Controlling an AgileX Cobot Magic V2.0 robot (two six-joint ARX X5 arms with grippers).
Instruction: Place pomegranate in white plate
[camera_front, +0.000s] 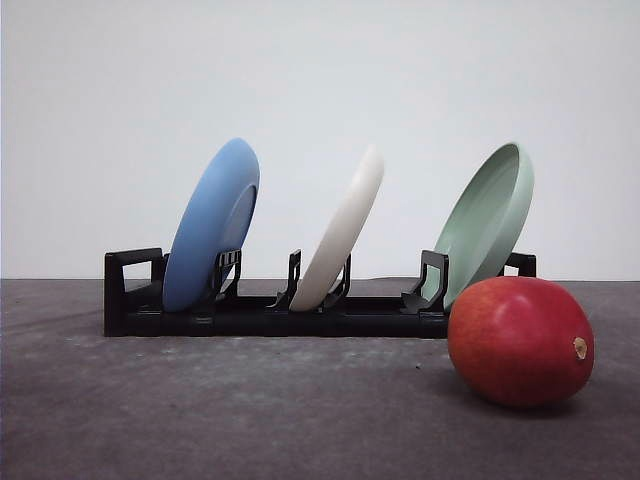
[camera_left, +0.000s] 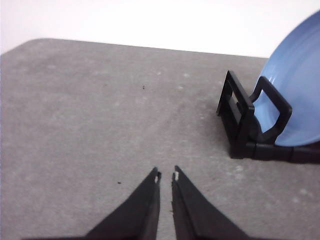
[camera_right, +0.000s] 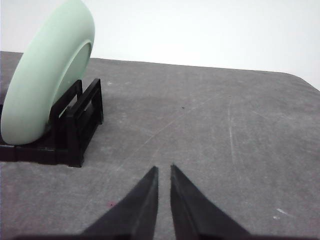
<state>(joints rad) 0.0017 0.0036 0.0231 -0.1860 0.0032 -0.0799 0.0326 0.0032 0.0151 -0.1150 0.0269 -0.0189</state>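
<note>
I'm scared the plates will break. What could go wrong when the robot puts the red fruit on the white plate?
The white plate leans on edge in the black rack, so the round pomegranate would probably roll straight off it. Pulling that plate out could also bump the blue plate or the green plate standing beside it.

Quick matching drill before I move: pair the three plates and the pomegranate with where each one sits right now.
Things:
1. blue plate
2. white plate
3. pale green plate
4. pomegranate

Places:
A. on the table, in front of the rack's right end
B. middle slot of the rack
C. left slot
D. right slot

Pairs: 1-C, 2-B, 3-D, 4-A
</note>
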